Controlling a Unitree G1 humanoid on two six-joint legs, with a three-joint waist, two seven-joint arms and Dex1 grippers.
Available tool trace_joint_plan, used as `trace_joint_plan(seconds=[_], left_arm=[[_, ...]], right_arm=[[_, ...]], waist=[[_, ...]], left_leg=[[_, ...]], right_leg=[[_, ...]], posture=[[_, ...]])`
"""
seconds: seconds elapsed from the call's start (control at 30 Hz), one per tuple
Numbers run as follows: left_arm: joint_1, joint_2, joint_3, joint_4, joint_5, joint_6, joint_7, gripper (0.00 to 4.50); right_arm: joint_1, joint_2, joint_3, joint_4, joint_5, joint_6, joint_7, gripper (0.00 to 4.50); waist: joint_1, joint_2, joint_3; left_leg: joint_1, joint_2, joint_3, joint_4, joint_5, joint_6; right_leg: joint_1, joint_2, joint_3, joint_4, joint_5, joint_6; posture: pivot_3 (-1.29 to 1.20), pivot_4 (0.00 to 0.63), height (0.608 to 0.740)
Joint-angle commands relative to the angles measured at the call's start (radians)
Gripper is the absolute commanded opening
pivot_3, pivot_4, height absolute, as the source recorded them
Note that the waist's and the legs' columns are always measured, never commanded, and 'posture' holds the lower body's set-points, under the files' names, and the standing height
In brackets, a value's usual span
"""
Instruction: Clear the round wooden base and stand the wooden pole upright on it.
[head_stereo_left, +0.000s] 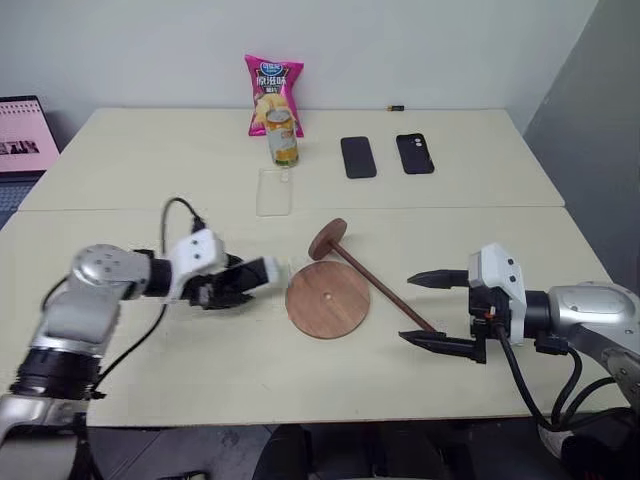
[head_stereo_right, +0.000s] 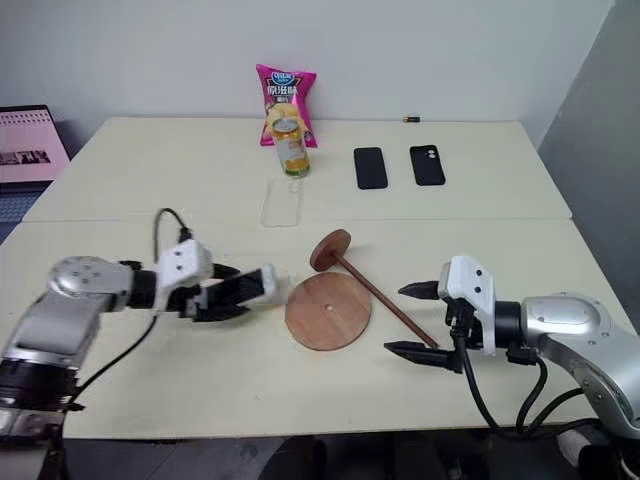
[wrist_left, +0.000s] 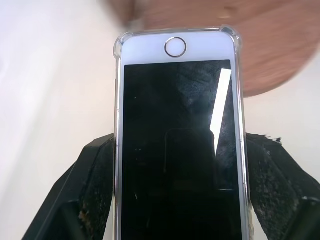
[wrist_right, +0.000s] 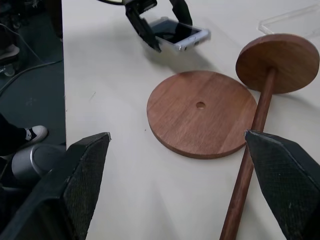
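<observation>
Pink chip bag (head_stereo_left: 273, 92), can (head_stereo_left: 283, 137), two black phones (head_stereo_left: 358, 156), clear case (head_stereo_left: 274, 192), laptop (head_stereo_left: 27, 135), table (head_stereo_left: 150, 150)

Silver-grey rounded arm shells, white wrist housings, black cables looping alongside (one per arm); each tool (head_stereo_left: 440, 310) has two black, rough-textured fingers (wrist_right: 280, 175).

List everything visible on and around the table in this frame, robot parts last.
round wooden base: one, reddish-brown, table centre, nothing on it
wooden pole: one, dark brown, lying beside the base, disc end away from the robot
phone in clear case: one, white with black screen, held left of the base
clear phone case: one, mid-table
black phones: two, far right side
can: one, yellow, far side
snack bag: one, pink, behind the can
laptop: one, far left
table: cream
left gripper: shut on the phone
right gripper: open, at the pole's near end
</observation>
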Motion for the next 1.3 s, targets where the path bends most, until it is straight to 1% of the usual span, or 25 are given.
trace_joint_plan(seconds=[0.03,0.13,0.2,0.4,0.5,0.63,0.73,0.87,0.93,0.97,1.03,1.3], left_arm=[[0.027,0.037,0.159,0.095,0.006,0.029,0.164,3.27],[0.023,0.03,0.218,0.204,0.018,0.047,0.278,3.27],[0.011,0.022,0.247,0.274,0.008,0.056,0.327,3.27],[-0.044,0.005,0.283,0.43,-0.02,0.049,0.391,3.27],[-0.096,-0.01,0.286,0.542,-0.018,0.039,0.43,3.27],[-0.124,-0.024,0.271,0.623,-0.011,0.017,0.445,3.27],[-0.139,-0.032,0.285,0.674,-0.022,0.022,0.465,3.27],[-0.148,-0.029,0.281,0.696,-0.033,0.025,0.461,3.27],[-0.141,-0.025,0.281,0.691,-0.04,0.038,0.453,3.98],[-0.135,-0.025,0.284,0.682,-0.047,0.044,0.448,4.06],[-0.123,-0.021,0.293,0.655,-0.058,0.047,0.449,4.49],[-0.06,0.003,0.316,0.568,-0.071,0.061,0.462,4.49]], right_arm=[[-0.079,0.038,0.034,0.012,0.014,-0.026,0.013,4.5],[-0.167,0.098,0.083,0.044,0.018,-0.031,0.016,4.5],[-0.223,0.138,0.115,0.069,0.014,-0.042,0.031,4.5],[-0.354,0.239,0.19,0.15,-0.021,-0.072,0.05,4.5],[-0.412,0.275,0.221,0.187,-0.04,-0.085,0.064,4.5],[-0.43,0.281,0.237,0.199,-0.053,-0.094,0.088,4.5],[-0.43,0.282,0.229,0.188,-0.035,-0.086,0.101,4.5],[-0.429,0.279,0.226,0.186,-0.033,-0.086,0.116,4.5],[-0.429,0.276,0.227,0.185,-0.037,-0.084,0.122,4.5],[-0.43,0.276,0.227,0.186,-0.037,-0.082,0.123,4.5],[-0.432,0.275,0.23,0.188,-0.039,-0.083,0.126,4.5],[-0.432,0.274,0.245,0.199,-0.063,-0.098,0.146,4.5]], waist=[[0.001,0.0,0.0],[0.001,0.0,0.0],[0.0,0.0,0.0],[0.008,-0.001,0.0],[0.009,-0.002,-0.001],[0.006,-0.003,-0.002],[0.006,-0.003,-0.002],[0.006,-0.004,-0.002],[0.006,-0.004,-0.002],[0.006,-0.004,-0.002],[0.005,-0.004,-0.002],[0.006,-0.004,-0.002]], left_leg=[[0.0,0.0,-0.001,0.0,0.0,0.0],[0.0,0.0,-0.001,0.0,0.0,0.0],[0.0,0.0,-0.001,0.0,0.0,0.0],[-0.002,-0.001,-0.001,0.0,0.0,0.0],[-0.002,-0.001,-0.002,0.0,0.0,0.0],[-0.002,-0.001,-0.002,0.0,0.0,0.0],[-0.002,-0.001,-0.002,0.0,0.0,0.0],[-0.001,-0.001,-0.002,0.0,0.0,0.0],[-0.001,-0.001,-0.002,0.0,0.0,0.0],[-0.001,-0.001,-0.002,0.0,0.0,0.0],[-0.002,-0.001,-0.002,0.0,0.0,0.0],[-0.002,-0.001,-0.002,0.0,0.0,0.0]], right_leg=[[0.0,0.0,0.0,0.0,0.0,0.0],[0.0,0.0,-0.001,0.0,0.0,0.0],[0.0,0.0,-0.001,0.0,0.0,0.0],[-0.001,-0.001,-0.001,0.0,0.0,0.0],[-0.001,-0.001,-0.002,0.0,0.0,0.0],[-0.001,-0.001,-0.002,0.0,0.0,0.0],[-0.002,-0.001,-0.002,0.0,0.0,0.0],[-0.002,-0.001,-0.002,0.001,0.0,0.0],[-0.001,-0.001,-0.002,0.001,0.0,0.0],[-0.001,-0.001,-0.002,0.001,0.0,0.0],[-0.002,-0.002,-0.002,0.001,0.0,0.0],[-0.002,-0.002,-0.002,0.001,0.0,0.0]], posture=[[0.0,0.15,0.74],[0.0,0.15,0.74],[0.0,0.15,0.74],[0.0,0.15,0.74],[0.0,0.15,0.74],[0.0,0.15,0.74],[0.0,0.15,0.74],[0.0,0.15,0.74],[0.0,0.15,0.74],[0.0,0.15,0.74],[0.0,0.15,0.74],[0.0,0.15,0.74]])
